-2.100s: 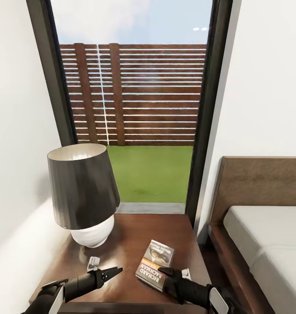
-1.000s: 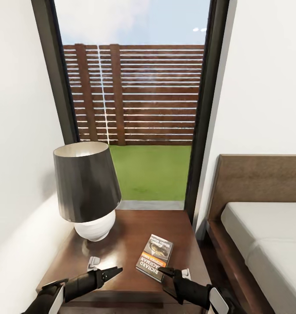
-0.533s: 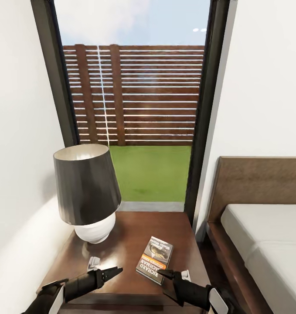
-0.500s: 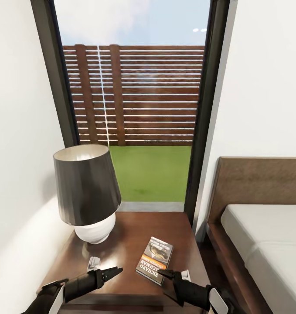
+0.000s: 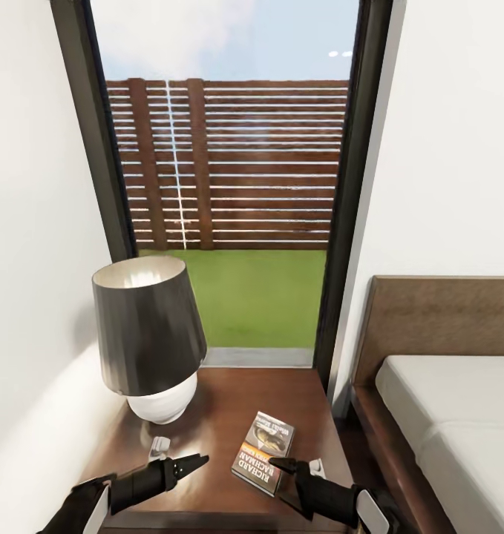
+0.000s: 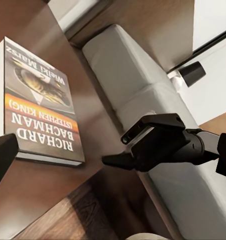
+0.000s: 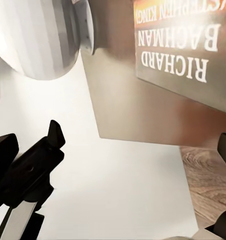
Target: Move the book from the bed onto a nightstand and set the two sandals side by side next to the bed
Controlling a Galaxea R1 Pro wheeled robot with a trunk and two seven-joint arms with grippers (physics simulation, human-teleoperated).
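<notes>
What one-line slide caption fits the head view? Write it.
Dark orange-banded paperback book lying flat on glossy dark-brown wooden nightstand, beside dark-shaded white-based lamp, both grippers hovering nearby.

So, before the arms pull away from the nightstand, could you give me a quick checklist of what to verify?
1. Book lies flat on the nightstand: ok.
2. Right gripper released, clear of the book: ok, open beside its near corner.
3. Left gripper empty: ok.
4. Lamp upright, apart from the book: ok.
5. Book fully supported, no overhang: ok.
6. Sandals placed by the bed: cannot tell.
</notes>
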